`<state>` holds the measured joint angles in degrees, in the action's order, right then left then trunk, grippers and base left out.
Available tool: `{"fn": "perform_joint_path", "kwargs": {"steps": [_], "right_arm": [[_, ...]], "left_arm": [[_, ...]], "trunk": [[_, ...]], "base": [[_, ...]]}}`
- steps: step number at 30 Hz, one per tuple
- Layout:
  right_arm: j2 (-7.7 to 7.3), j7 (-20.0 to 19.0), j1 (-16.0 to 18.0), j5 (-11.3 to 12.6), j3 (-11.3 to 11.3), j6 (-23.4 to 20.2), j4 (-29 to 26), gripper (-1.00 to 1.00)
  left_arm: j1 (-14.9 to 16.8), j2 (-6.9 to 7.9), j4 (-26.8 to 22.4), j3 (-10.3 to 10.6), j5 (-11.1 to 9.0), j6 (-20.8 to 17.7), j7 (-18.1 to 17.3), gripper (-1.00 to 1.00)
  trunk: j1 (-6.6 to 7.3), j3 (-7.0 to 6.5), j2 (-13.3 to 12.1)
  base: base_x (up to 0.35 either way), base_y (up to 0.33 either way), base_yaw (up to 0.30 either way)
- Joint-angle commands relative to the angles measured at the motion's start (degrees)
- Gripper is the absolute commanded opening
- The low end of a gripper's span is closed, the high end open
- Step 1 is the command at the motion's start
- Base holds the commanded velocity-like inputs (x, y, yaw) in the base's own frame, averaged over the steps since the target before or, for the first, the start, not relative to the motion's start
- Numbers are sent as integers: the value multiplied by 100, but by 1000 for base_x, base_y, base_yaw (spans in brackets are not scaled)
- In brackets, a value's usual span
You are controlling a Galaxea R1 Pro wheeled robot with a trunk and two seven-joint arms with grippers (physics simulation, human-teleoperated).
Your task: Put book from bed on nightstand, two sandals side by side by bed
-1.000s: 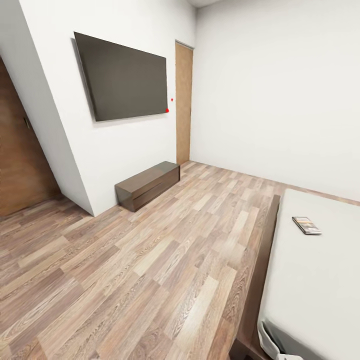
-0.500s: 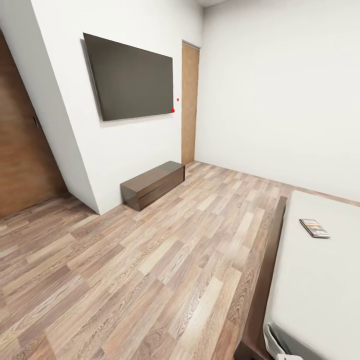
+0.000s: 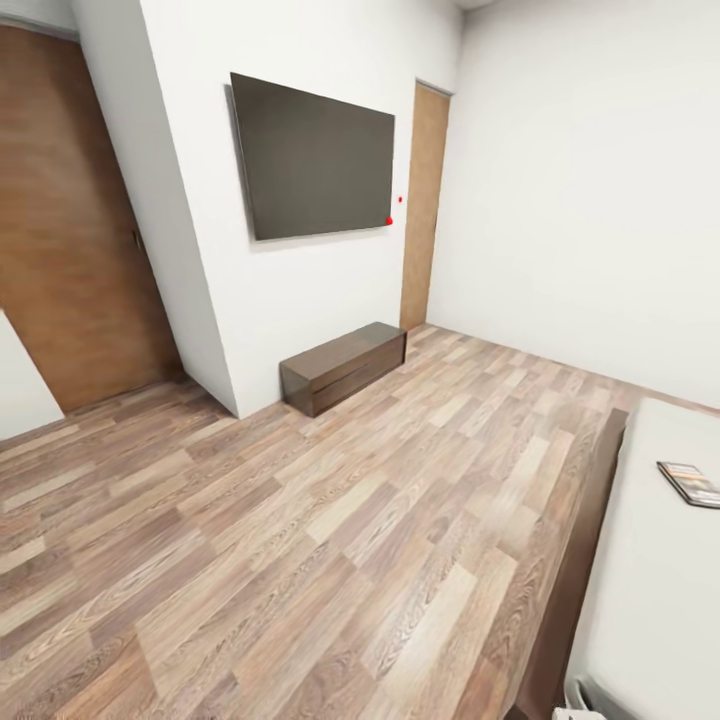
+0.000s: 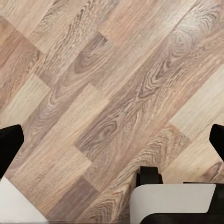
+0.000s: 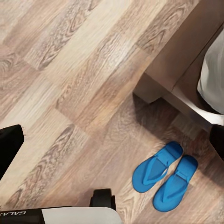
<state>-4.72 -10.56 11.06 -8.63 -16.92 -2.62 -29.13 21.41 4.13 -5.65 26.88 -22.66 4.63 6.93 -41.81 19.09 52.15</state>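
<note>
The book [image 3: 690, 483] lies flat on the pale mattress of the bed [image 3: 655, 610], at the right edge of the head view. The two blue sandals [image 5: 156, 167] [image 5: 176, 183] lie side by side on the plank floor, close to a wooden corner of the bed [image 5: 177, 60]. My right gripper [image 5: 112, 144] hangs open above the floor beside them, apart from both. My left gripper [image 4: 112, 140] is open too, over bare planks, holding nothing. The nightstand is out of view.
A long low dark bench [image 3: 343, 367] stands against the white wall under a wall-mounted black screen [image 3: 315, 157]. A wooden door [image 3: 424, 205] is at the far corner and a brown door [image 3: 75, 230] at the left. Wide plank floor [image 3: 330, 520] lies between them and the bed.
The whole head view has shifted: the camera has turned left, so the bench, screen and book sit further right and the brown door at the left shows more.
</note>
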Motion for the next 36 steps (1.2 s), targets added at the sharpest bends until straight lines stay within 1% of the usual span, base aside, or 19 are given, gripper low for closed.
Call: {"fn": "perform_joint_path", "kwargs": {"steps": [1, 28, 36], "right_arm": [[6, -51, 1, -60, -48, -28, -14, 100], [11, -51, 1, -60, -48, -28, -14, 100], [14, -51, 1, -60, -48, -28, -16, 100]], "left_arm": [[4, 0, 0, 50, -46, 12, 18, 100], [4, 0, -1, 48, -40, 14, 18, 100], [4, 0, 2, 52, -38, 12, 18, 100]], "trunk": [[0, 7, 5], [0, 6, 5], [0, -29, 5]], "base": [[0, 0, 277], [0, 0, 280], [0, 0, 230]]}}
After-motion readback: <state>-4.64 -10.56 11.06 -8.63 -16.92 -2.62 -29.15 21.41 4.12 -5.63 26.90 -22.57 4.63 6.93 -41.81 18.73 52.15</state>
